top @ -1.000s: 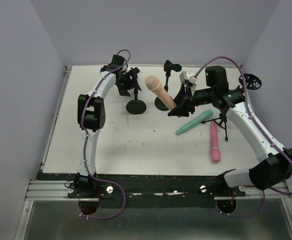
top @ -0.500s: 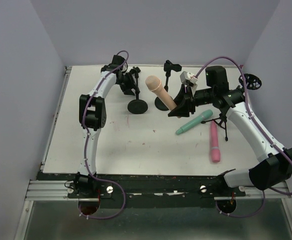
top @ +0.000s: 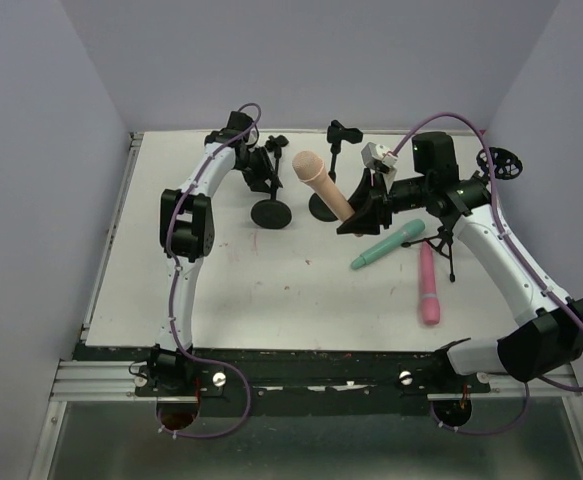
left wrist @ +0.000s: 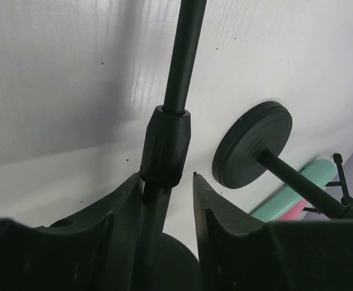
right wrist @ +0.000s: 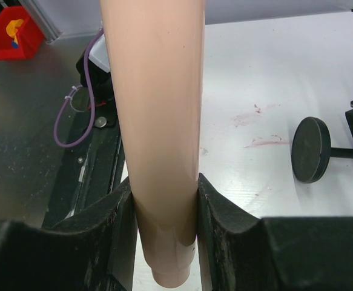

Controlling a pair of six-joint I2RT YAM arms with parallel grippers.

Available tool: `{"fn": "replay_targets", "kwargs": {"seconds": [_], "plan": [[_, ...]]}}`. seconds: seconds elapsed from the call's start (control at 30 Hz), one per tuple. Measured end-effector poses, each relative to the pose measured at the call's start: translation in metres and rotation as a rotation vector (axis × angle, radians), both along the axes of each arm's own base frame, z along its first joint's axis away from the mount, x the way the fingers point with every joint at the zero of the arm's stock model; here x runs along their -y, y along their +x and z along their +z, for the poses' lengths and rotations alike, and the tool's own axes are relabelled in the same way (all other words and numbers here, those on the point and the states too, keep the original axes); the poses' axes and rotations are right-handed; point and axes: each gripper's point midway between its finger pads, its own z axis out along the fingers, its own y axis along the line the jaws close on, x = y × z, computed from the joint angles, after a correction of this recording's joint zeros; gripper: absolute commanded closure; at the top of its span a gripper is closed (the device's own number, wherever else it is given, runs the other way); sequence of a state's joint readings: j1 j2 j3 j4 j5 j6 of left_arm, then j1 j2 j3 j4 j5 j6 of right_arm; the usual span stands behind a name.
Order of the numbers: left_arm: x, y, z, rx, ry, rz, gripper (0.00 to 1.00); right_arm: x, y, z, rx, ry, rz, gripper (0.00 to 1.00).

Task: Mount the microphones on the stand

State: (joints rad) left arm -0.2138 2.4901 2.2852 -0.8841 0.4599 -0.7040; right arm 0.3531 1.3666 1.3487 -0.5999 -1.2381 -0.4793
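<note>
- White table (top: pixel 271 290) in a booth with pale lilac walls; both arms reach toward its far half.
- The right pincer (right wrist: pixel 164 194) is clenched on the peach mic (right wrist: pixel 155 121), low on the tapered body. A short stub of tail pokes out below the fingers, and the head points up and left.
- The left pincer (left wrist: pixel 167 182) straddles the pole of a stand (left wrist: pixel 167 145) right at its collar. The collar nearly fills the gap, but it is not clamped yet, only closing in.
- The stand lies tipped over, its round base up on edge, with a second round base (left wrist: pixel 252 145) close by.
- The teal mic (top: pixel 386 245) and pink mic (top: pixel 428 285) lie flat on the right side, near each other, beside a small tripod stand (top: pixel 449 245).
- The peach mic looks light, rigid and glossy. Because of the taper it could slide out through the fingers if pulled head-first.
- Holding it near the tail seems right, since the wider body is left free to seat in the stand.
- The stand looks top-light and has tipped over, so gripping its pole to lift it makes sense.
</note>
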Motion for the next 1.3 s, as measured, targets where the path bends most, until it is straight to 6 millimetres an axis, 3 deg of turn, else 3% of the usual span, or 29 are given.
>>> {"fn": "replay_targets", "kwargs": {"seconds": [0.17, 0.33, 0.47, 0.5, 0.6, 0.77, 0.8, 0.9, 1.0, 1.13, 1.23, 1.3], "plan": [[0.009, -0.008, -0.003, -0.009, 0.020, -0.027, 0.74, 0.001, -0.002, 0.002, 0.003, 0.005, 0.003, 0.83], [0.014, -0.018, -0.005, -0.003, 0.039, -0.068, 0.82, 0.002, -0.004, 0.006, 0.015, 0.010, 0.005, 0.83], [0.007, -0.043, -0.006, -0.015, 0.064, -0.093, 0.83, 0.002, -0.006, 0.008, 0.019, 0.014, 0.007, 0.83], [0.001, -0.064, -0.005, -0.039, 0.074, -0.099, 0.83, 0.002, -0.006, 0.008, 0.020, 0.014, 0.007, 0.83], [-0.009, -0.093, -0.007, -0.056, 0.091, -0.105, 0.83, 0.002, -0.007, 0.009, 0.021, 0.016, 0.010, 0.83], [-0.017, -0.155, -0.012, -0.073, 0.070, -0.118, 0.69, 0.002, -0.009, 0.011, 0.021, 0.022, 0.015, 0.83], [-0.016, -0.164, -0.013, -0.070, 0.064, -0.123, 0.63, 0.002, -0.009, 0.011, 0.019, 0.023, 0.016, 0.83], [-0.011, -0.184, -0.016, -0.060, 0.042, -0.133, 0.43, 0.002, -0.011, 0.013, 0.017, 0.027, 0.020, 0.83], [-0.014, -0.198, -0.025, -0.068, 0.056, -0.126, 0.39, 0.002, -0.012, 0.014, 0.016, 0.031, 0.023, 0.83], [-0.020, -0.190, -0.026, -0.062, 0.073, -0.092, 0.38, 0.002, -0.012, 0.013, 0.012, 0.031, 0.024, 0.83], [-0.016, -0.161, -0.008, -0.009, 0.073, -0.074, 0.38, 0.002, -0.012, 0.013, 0.011, 0.031, 0.024, 0.83], [-0.011, -0.132, 0.006, 0.034, 0.072, -0.065, 0.39, 0.002, -0.012, 0.013, 0.010, 0.031, 0.024, 0.83]]}}
